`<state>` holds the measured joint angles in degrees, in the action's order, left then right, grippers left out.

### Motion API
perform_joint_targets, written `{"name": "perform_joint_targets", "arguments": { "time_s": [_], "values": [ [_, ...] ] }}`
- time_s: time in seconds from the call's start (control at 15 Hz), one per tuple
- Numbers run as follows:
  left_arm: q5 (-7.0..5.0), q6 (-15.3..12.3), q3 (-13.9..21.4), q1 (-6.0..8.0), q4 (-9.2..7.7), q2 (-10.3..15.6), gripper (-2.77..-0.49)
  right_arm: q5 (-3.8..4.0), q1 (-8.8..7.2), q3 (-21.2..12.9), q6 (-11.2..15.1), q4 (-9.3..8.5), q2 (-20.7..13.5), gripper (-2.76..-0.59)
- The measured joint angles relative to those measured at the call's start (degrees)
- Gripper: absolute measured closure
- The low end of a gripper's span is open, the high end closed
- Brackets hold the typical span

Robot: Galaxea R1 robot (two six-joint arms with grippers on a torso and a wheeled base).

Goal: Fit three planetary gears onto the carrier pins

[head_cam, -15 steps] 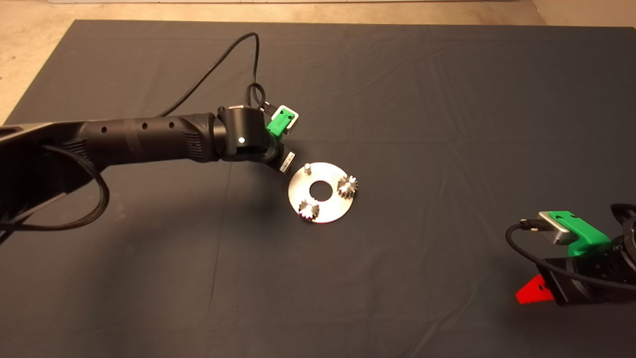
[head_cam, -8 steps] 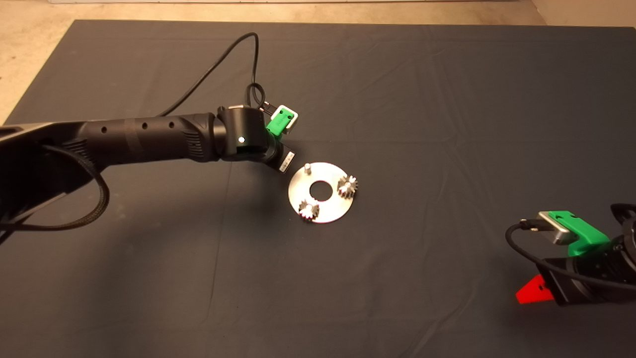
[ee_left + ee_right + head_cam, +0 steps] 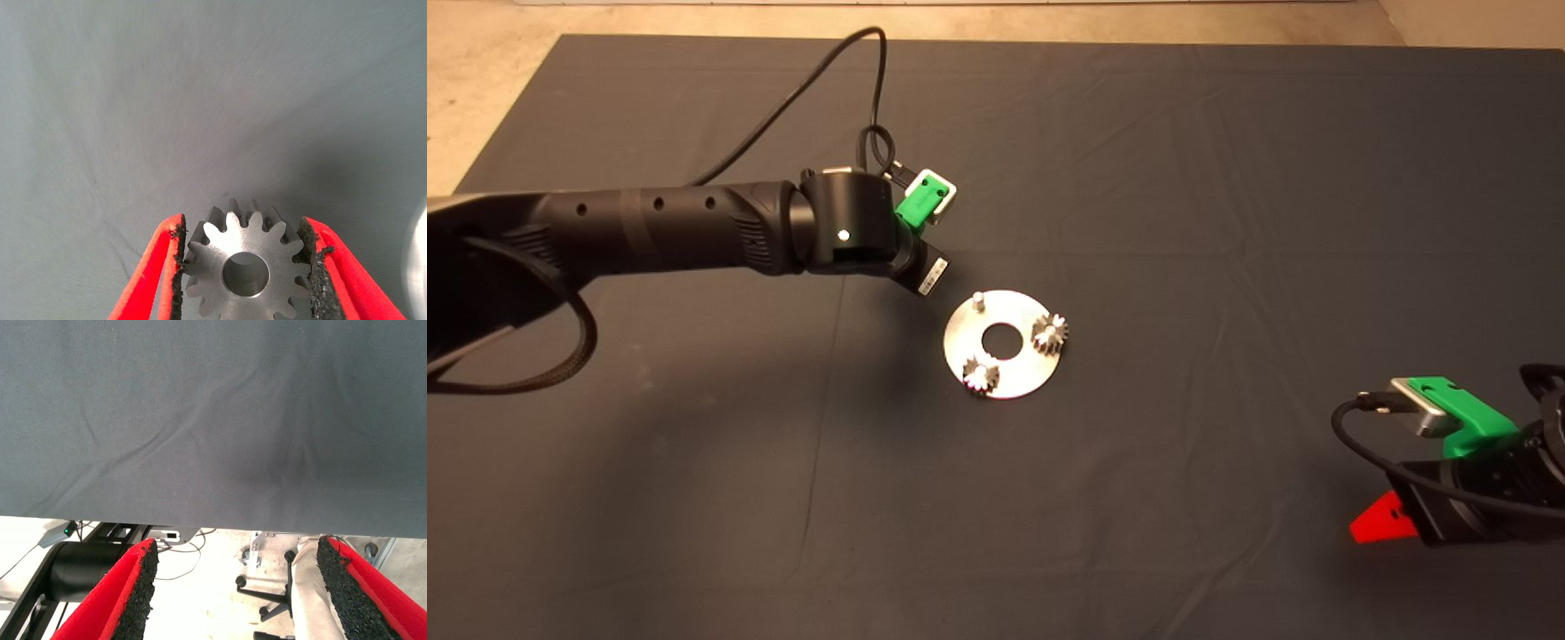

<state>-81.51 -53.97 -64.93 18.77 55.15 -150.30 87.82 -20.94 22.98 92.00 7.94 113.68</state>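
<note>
Head view: my left arm [image 3: 649, 236] reaches in over the mat [image 3: 1227, 178], its wrist just beside the disc [image 3: 1003, 344].
Left claw [image 3: 243, 267]: pinching a gear [image 3: 243, 257] between both pads, teeth against them, bore facing the wrist camera; hangs above the mat.
Disc: flat near mid-mat, central hole open.
Seated gears: two, one [image 3: 1050, 332] on the disc's right edge, one [image 3: 980, 375] on its near-left edge.
Bare pin [image 3: 978, 300]: upright on the far-left edge, nearest my left wrist.
Right claw [image 3: 237, 587]: spread, holding nothing, parked at the mat's lower right edge; floor and a chair base [image 3: 267, 593] show beyond.
</note>
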Motion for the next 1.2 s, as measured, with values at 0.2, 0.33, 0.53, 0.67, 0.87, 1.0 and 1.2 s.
{"name": "perform_joint_targets", "arguments": {
  "time_s": [0.2, 0.33, 0.53, 0.67, 0.87, 1.0, 1.2],
  "values": [
    [-0.6, -1.67, 2.91, 0.19, -0.72, 0.11, -0.96, 0.07, 0.0, 0.0, 0.0, 0.0, -0.01, -1.76],
    [-1.05, -4.09, 5.18, 1.61, -2.67, 0.62, -0.96, 0.05, 0.0, 0.0, -0.01, 0.0, 0.0, -1.76],
    [-1.38, -7.82, 8.77, 2.81, -3.33, 0.88, -0.9, 0.05, 0.0, 0.0, 0.0, 0.0, 0.0, -1.76],
    [-1.29, -9.15, 10.09, 2.68, -4.19, 0.27, -0.9, 0.05, -0.02, 0.0, 0.0, 0.0, 0.0, -1.76],
    [-1.29, -10.42, 10.22, 2.7, -4.22, -0.5, -0.89, 0.05, -0.02, 0.0, 0.0, 0.0, 0.0, -1.76],
    [-1.35, -11.61, 11.28, 2.7, -4.22, -0.5, -0.89, 0.09, -0.02, 0.0, 0.0, 0.0, -0.01, -1.76],
    [-1.24, -13.14, 12.56, 2.68, -4.22, -0.53, -0.89, 0.05, -0.05, 0.0, 0.0, 0.0, -0.01, -1.76]
  ]
}}
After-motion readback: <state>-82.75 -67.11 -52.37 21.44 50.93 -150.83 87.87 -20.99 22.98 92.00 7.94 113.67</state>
